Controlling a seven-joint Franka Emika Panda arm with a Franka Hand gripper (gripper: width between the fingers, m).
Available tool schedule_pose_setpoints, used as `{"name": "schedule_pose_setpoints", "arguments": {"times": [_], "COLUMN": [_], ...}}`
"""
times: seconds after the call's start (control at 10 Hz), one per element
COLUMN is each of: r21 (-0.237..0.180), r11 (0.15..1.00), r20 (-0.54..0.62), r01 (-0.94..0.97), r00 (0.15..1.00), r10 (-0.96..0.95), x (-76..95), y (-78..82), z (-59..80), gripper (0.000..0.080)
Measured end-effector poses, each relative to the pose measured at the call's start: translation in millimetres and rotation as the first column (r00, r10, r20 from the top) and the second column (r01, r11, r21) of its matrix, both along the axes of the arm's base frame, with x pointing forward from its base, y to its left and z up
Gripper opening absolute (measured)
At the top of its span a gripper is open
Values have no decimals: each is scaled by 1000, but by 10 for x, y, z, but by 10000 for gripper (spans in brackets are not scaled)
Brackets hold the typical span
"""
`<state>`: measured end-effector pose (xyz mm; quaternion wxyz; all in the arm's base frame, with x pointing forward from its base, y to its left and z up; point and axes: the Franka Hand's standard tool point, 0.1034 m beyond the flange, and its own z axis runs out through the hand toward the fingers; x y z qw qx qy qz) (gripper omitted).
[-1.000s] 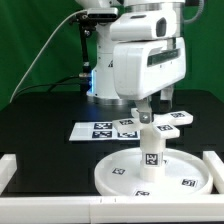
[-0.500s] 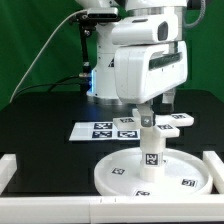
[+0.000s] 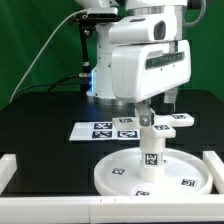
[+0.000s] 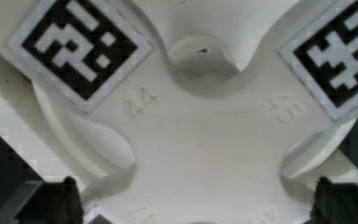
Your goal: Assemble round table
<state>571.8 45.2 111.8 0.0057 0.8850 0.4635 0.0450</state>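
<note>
Gripper (image 3: 148,112): large white boxy unit on the Panda arm, hanging over the middle of the scene. Fingers (image 4: 55,200) stand wide apart, one dark tip on each side of the cross piece in the wrist view; whether they touch it cannot be told. Nothing is clamped.

Cross piece (image 3: 160,122): white plastic, four arms, lying flat directly beneath the gripper and resting on top of the post. In the wrist view (image 4: 194,110) it fills the picture: a rounded notch between two arms, and two black-and-white square tags on the arms. Faint embossed figures show on two arms, too soft to read with certainty.

Post (image 3: 150,148): short thick white cylinder, standing upright at the centre of the disc, with one square tag on the side facing the exterior camera.

Round disc (image 3: 118,176): large, white, with a raised rim, lying flat on the black table (image 3: 40,120) nearest the camera. It holds the post alone. Square tags are set on its upper face, one toward the exterior view's left, one toward the right, one at the near edge.

Marker board (image 3: 100,129): thin flat white strip behind the disc, carrying several square tags, partly hidden by the cross piece.

White border rails (image 3: 10,165): low walls at the table's near corners.

No brand names or legible words are visible.
</note>
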Motion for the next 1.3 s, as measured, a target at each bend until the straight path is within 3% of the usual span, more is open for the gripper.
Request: {"name": "schedule_pose_setpoints", "arguments": {"times": [0.8, 1.3], "r21": [-3, -4], "r11": [1000, 1000], "r20": [-4, -21], "r01": [-4, -2], "r00": [1000, 1000], "r10": [4, 2], "x": [-39, -74], "y": [-73, -83], "z": [-4, -112], "gripper": [649, 649]}}
